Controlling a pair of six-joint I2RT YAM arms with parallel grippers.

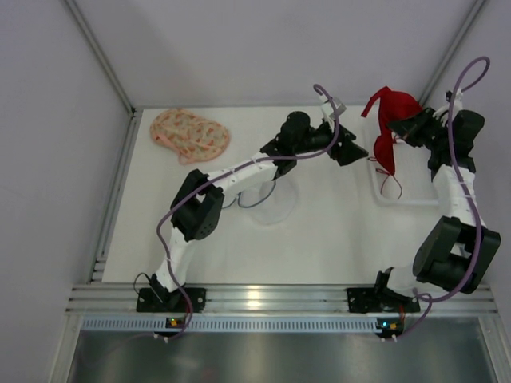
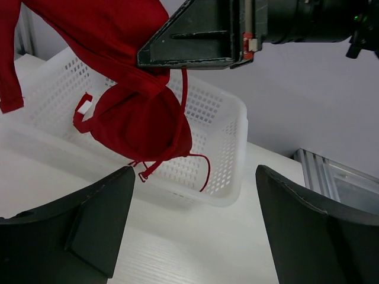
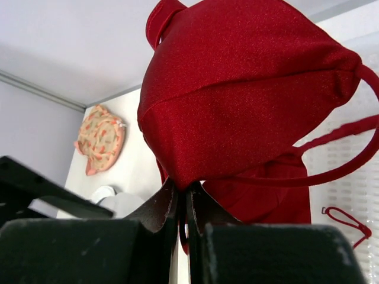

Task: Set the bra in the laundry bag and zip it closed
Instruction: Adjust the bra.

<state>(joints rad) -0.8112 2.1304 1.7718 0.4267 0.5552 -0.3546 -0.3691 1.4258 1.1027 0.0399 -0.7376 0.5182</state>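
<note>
A floral-patterned fabric item (image 1: 190,136) lies on the white table (image 1: 319,247) at the far left corner, well apart from both arms. The left arm (image 1: 231,179) reaches diagonally toward the table centre, passing over a translucent round item (image 1: 274,206) that rests on the surface; the frames do not show which of these two items is the laundry bag. The left gripper (image 2: 194,171) is near the left side of the white perforated basket (image 2: 228,121), jaws spread wide, with nothing between them. The red bra (image 1: 393,120) is suspended in the air above the basket's far end, one cup bunched at the top, the other cup and thin straps (image 1: 390,177) hanging down toward the basket interior. Contact between the straps and the basket cannot be determined. The right gripper (image 3: 183,204) is at the far right of the table, fingers pressed together and clamped on a fold of the bra's cup fabric, carrying the whole garment.
</note>
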